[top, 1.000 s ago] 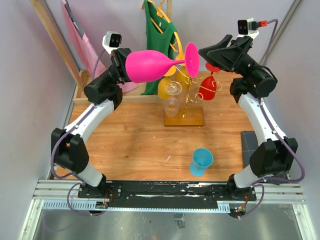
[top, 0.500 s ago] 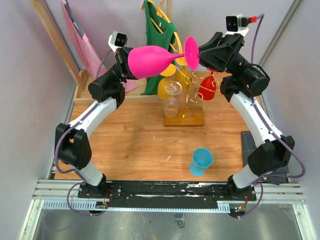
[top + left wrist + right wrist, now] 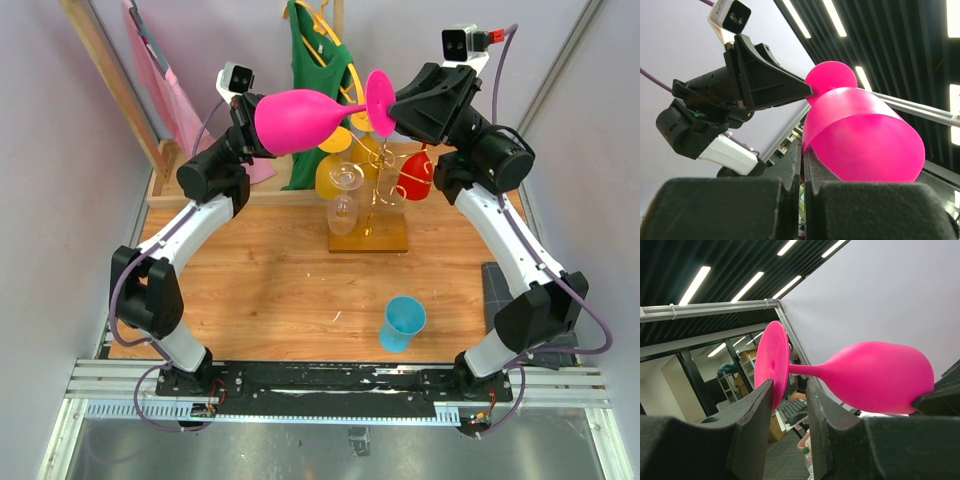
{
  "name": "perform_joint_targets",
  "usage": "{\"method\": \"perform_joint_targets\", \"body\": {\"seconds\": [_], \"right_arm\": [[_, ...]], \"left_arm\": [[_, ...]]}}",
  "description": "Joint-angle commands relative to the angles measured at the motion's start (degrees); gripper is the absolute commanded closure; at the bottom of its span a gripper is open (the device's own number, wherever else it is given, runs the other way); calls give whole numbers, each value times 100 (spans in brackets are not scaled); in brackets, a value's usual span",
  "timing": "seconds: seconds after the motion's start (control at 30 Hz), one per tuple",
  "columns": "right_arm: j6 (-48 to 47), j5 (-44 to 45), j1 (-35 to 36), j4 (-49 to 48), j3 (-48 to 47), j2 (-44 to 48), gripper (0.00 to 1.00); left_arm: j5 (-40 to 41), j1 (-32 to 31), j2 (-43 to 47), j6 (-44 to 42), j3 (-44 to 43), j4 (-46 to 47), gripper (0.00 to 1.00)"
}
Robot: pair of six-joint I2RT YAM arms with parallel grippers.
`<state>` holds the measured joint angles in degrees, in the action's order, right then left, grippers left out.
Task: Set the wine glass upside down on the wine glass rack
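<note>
Five wine glasses in all: one pink wine glass [image 3: 300,122] up in the air, plus two yellow glasses [image 3: 330,178], one clear glass [image 3: 343,212] and one red glass [image 3: 413,182] on the single gold wine glass rack [image 3: 368,238]. Also one blue cup [image 3: 403,322], one wooden table [image 3: 260,280], one dark mat [image 3: 495,285] at its right edge, and one wooden frame [image 3: 100,65] with two garments, a pink garment [image 3: 165,90] and a green garment [image 3: 318,70]. Two robot arms, the left arm [image 3: 192,235] and the right arm [image 3: 508,238], and two cameras on them, the left wrist camera [image 3: 236,77] and the right wrist camera [image 3: 460,41].
</note>
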<state>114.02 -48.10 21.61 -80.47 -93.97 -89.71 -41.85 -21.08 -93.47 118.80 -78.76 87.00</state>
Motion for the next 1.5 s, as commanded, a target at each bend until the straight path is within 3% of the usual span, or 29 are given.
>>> {"method": "perform_joint_targets", "body": {"seconds": [0.0,0.2,0.3,0.43,0.53,0.97,1.27,1.47], "right_arm": [[-123,3,117,-113,-114,133,69],[-189,-24,173,-56,-131,213,99],[-235,-23,177,-42,-138,272,99],[-317,10,177,-28,-160,316,99],[-316,59,177,-59,-195,314,99],[-930,-41,-90,508,-643,384,99],[-2821,-403,-1167,2723,-264,1211,99],[-5926,103,-1628,6624,-365,2042,99]], "left_arm": [[156,16,-68,343,-34,1492,100],[216,16,-113,342,9,1492,100],[188,16,-110,328,9,1495,97],[157,21,-71,301,53,1493,70],[103,49,-36,268,115,1492,58],[-206,611,445,88,953,1491,49],[-394,877,816,40,1346,1492,51],[-450,905,900,53,1390,1493,51]]}}
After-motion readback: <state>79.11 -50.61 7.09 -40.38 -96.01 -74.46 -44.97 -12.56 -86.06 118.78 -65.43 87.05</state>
